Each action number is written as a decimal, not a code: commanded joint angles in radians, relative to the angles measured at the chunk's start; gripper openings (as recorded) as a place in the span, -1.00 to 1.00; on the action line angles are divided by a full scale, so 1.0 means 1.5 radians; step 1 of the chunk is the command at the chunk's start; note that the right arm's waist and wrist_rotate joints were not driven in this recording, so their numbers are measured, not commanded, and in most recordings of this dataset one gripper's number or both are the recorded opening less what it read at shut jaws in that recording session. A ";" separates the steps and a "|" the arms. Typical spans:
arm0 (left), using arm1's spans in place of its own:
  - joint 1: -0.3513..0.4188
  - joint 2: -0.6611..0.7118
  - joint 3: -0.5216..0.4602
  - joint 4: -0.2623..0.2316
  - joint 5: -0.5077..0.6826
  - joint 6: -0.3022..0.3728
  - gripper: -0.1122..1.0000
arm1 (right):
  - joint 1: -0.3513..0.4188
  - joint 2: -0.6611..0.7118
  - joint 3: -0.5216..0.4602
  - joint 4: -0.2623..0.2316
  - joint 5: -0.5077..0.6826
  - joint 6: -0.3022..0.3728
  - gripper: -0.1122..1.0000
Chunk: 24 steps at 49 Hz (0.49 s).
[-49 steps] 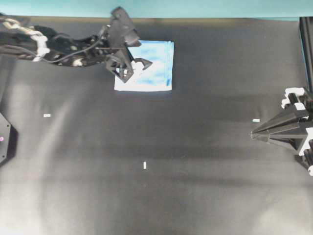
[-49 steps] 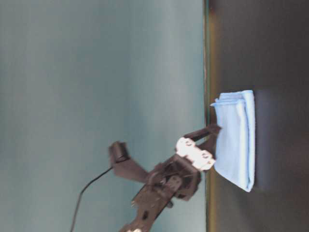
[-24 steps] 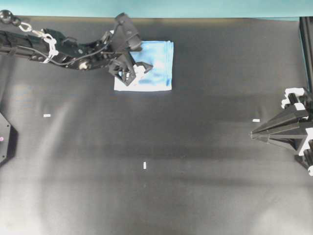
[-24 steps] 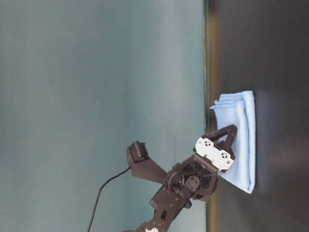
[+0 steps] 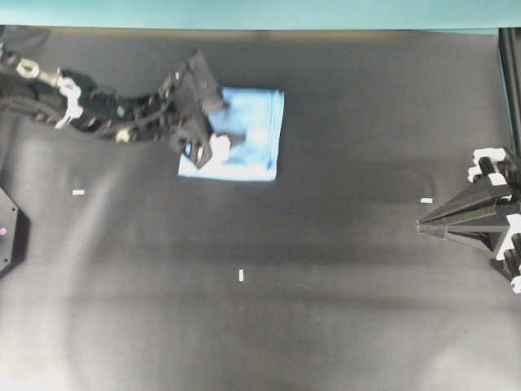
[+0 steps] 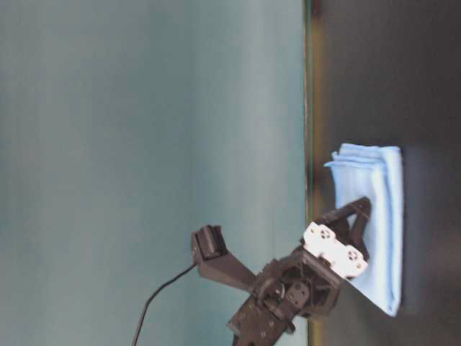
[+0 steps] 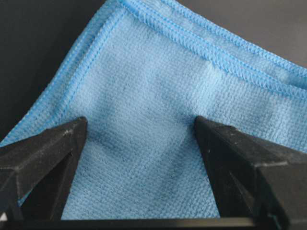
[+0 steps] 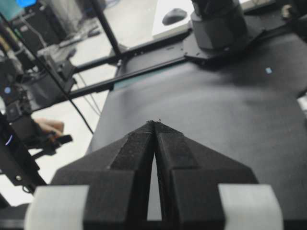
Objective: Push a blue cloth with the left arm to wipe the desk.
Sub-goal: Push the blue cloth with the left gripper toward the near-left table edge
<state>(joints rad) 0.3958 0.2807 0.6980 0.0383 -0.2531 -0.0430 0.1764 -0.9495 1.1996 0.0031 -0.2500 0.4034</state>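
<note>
The blue cloth (image 5: 254,134) lies folded on the black desk (image 5: 285,326) near its far edge, left of the middle. My left gripper (image 5: 216,145) is open and presses its tips down on the cloth's left part. In the left wrist view the two spread fingers (image 7: 53,153) rest on the cloth (image 7: 158,91) with fabric between them. In the table-level view the left gripper (image 6: 358,216) leans onto the cloth (image 6: 378,216). My right gripper (image 5: 420,226) is shut and empty at the desk's right side, and its tips meet in the right wrist view (image 8: 154,123).
Small white specks lie on the desk at the left (image 5: 78,192), in the middle (image 5: 241,275) and near the right gripper (image 5: 426,199). A teal strip (image 5: 260,12) runs along the far edge. A black frame post (image 5: 510,81) stands at the right.
My left gripper has lowered onto the cloth and slid it toward the near side and slightly left. The right arm has not moved.
</note>
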 commanded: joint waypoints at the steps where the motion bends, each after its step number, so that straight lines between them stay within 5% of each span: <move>1: -0.035 -0.020 0.027 0.002 -0.003 -0.002 0.78 | 0.000 0.002 -0.004 0.000 0.004 0.000 -0.81; 24: -0.230 -0.130 0.147 0.002 -0.008 -0.003 0.78 | 0.001 0.000 -0.004 0.000 0.013 0.000 -0.80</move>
<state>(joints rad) 0.1028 0.1150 0.9097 0.0383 -0.2654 -0.0460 0.1764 -0.9526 1.1996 0.0031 -0.2240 0.4034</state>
